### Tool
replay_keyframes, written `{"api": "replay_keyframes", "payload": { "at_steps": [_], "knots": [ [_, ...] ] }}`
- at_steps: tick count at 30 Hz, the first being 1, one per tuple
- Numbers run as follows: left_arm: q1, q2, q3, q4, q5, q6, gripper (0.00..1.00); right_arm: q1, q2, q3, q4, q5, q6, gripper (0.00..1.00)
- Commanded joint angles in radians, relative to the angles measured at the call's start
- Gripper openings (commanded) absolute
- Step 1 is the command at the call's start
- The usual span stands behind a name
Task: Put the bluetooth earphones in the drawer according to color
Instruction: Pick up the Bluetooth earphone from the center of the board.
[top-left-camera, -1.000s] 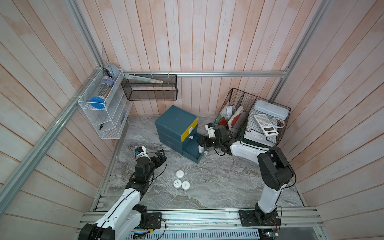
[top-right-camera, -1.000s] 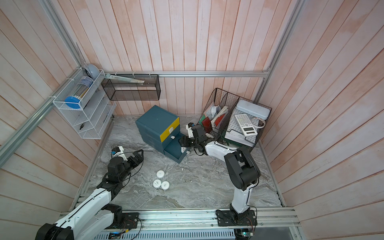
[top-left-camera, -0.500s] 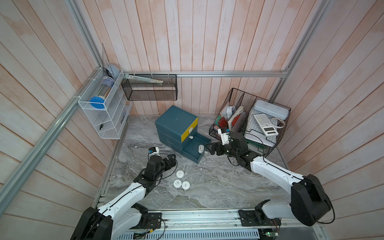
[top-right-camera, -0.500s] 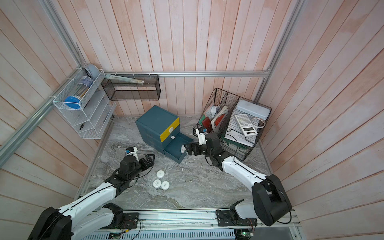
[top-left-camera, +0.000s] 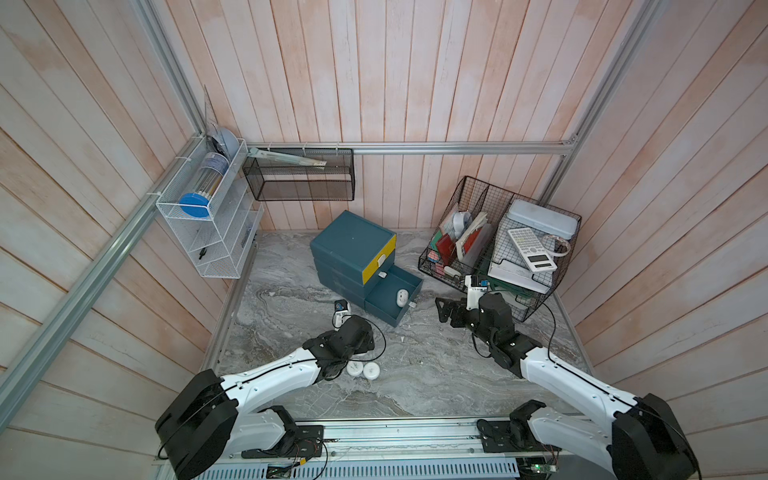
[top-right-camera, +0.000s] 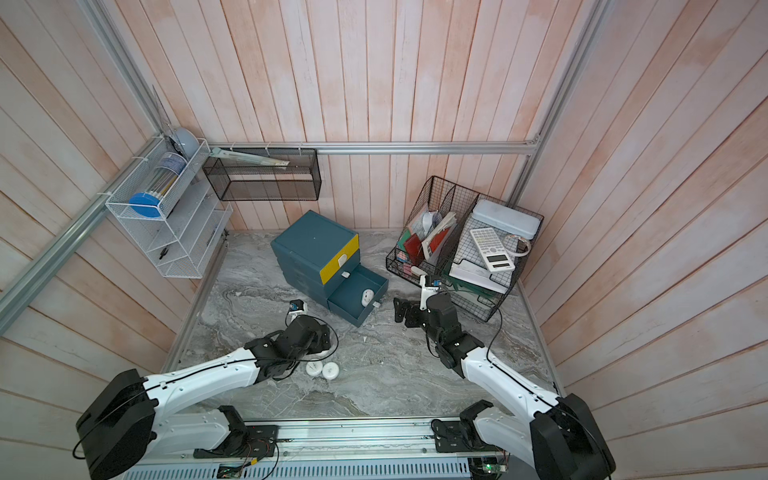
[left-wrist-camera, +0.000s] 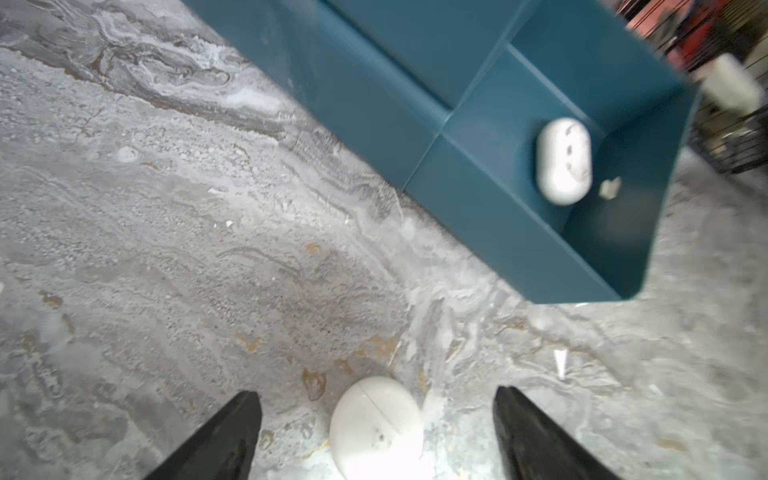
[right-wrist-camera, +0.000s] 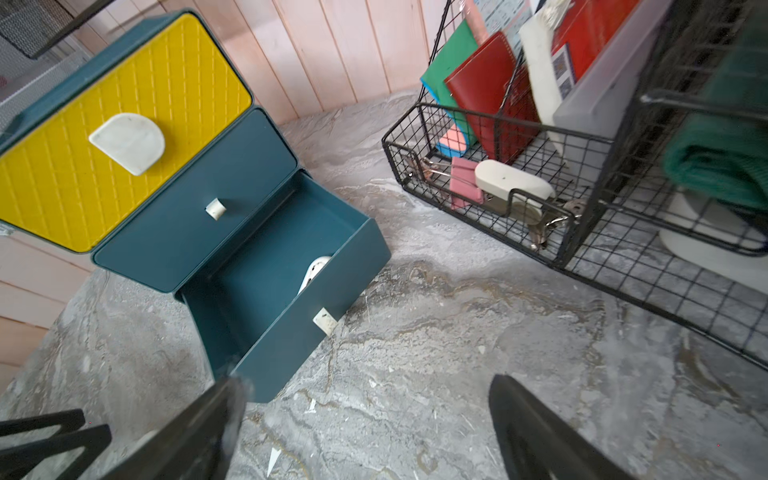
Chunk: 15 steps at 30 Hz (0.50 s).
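White earphone case (top-left-camera: 402, 298) lies in the drawer (top-left-camera: 385, 293), lengthwise along its front

calculator (top-left-camera: 532, 249) in black wire basket (top-left-camera: 559, 266); white wire rack (top-left-camera: 216, 249), black mesh shelf (top-left-camera: 299, 189)

The dark teal cabinet (top-left-camera: 353, 245) stands upright just left of the centre of both top views. Its top front is yellow and the two below are teal, each with a small white tab. The bottom drawer (top-left-camera: 384, 293) is pulled out toward the lower right. A first white case (top-left-camera: 402, 297), a smooth oval, lies flat inside near the front wall. A second white case (top-left-camera: 354, 368) and a third white case (top-left-camera: 371, 370) lie close together on the marble at lower centre. In the left wrist view, a seamed white case (left-wrist-camera: 376, 424) lies at bottom centre.
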Motion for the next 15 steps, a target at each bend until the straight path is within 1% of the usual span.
{"api": "replay_keyframes", "payload": {
  "at_steps": [1,7,11,14,15],
  "knots": [
    [-0.024,0.062,0.040,-0.090,-0.062,-0.009,0.88,-0.007,-0.025,-0.028,0.077,0.072,0.022,0.98],
    [-0.036,0.172,0.065,-0.062,-0.028,0.000,0.85,-0.011,-0.020,-0.048,0.101,0.096,0.019,0.98],
    [-0.036,0.229,0.089,-0.044,-0.011,0.017,0.79,-0.010,-0.009,-0.062,0.121,0.108,0.016,0.98],
    [-0.036,0.270,0.105,-0.051,-0.011,0.026,0.73,-0.011,-0.001,-0.064,0.125,0.120,0.016,0.98],
    [-0.036,0.279,0.106,-0.055,-0.011,0.028,0.73,-0.012,0.003,-0.064,0.125,0.123,0.016,0.98]
  ]
}}
